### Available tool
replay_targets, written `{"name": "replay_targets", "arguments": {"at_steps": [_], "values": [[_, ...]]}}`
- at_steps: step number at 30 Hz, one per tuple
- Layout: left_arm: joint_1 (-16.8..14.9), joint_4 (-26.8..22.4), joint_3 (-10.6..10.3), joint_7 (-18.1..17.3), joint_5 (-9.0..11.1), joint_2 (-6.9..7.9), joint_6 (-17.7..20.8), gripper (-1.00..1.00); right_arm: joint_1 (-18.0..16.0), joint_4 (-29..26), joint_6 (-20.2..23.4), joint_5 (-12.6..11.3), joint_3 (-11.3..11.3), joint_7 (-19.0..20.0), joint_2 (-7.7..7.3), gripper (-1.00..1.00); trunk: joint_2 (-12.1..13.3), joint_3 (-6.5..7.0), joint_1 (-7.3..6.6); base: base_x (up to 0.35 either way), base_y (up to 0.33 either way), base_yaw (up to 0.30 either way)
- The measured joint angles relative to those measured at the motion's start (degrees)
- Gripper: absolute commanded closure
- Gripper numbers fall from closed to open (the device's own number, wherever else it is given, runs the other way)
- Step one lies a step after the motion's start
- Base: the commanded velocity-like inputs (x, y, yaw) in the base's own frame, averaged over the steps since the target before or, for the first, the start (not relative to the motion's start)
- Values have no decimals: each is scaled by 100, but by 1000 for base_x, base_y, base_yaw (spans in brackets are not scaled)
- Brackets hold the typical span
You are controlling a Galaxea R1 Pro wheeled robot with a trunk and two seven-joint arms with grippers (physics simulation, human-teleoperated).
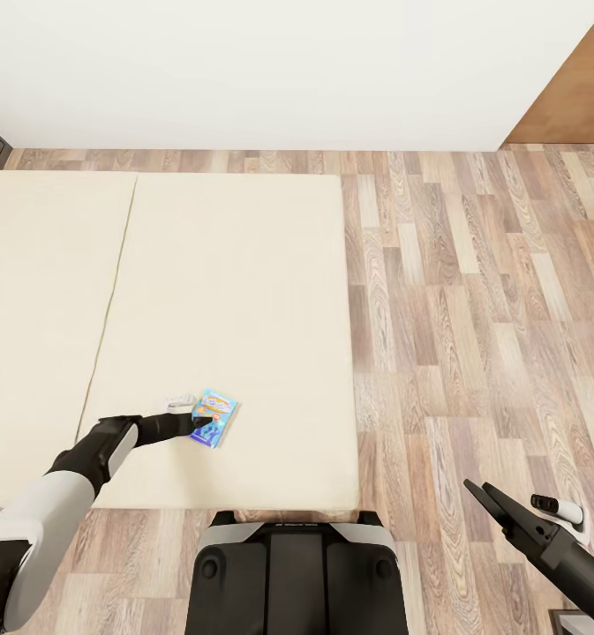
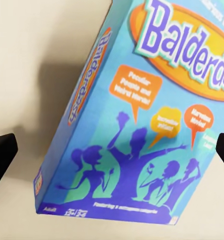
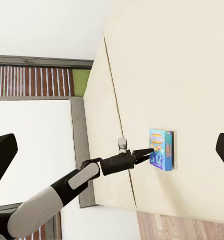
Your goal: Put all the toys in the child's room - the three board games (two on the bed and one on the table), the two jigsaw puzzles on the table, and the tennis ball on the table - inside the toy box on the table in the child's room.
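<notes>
Left gripper [image 1: 201, 423] reaches over the bed [image 1: 244, 291], tips at the blue board game [image 1: 215, 417] lying flat near the mattress's front edge. Left wrist: jaws spread wide, box [image 2: 141, 120] between them, ungripped, likely lined up for a pinch. Right wrist: right gripper [image 3: 112, 150] open, idle, well apart.
</notes>
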Motion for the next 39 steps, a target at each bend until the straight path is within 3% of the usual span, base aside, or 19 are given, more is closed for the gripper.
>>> {"name": "replay_targets", "arguments": {"at_steps": [17,39], "values": [[0,180,-25,-56,-9,-49,-223,-100,0,0,0,0,0,0,0,-100,0,0,0,0,-7,0],[0,183,-24,-95,17,-39,-220,-100,0,-1,-1,6,0,-17,0,-100,0,0,0,0,-123,0]]}}
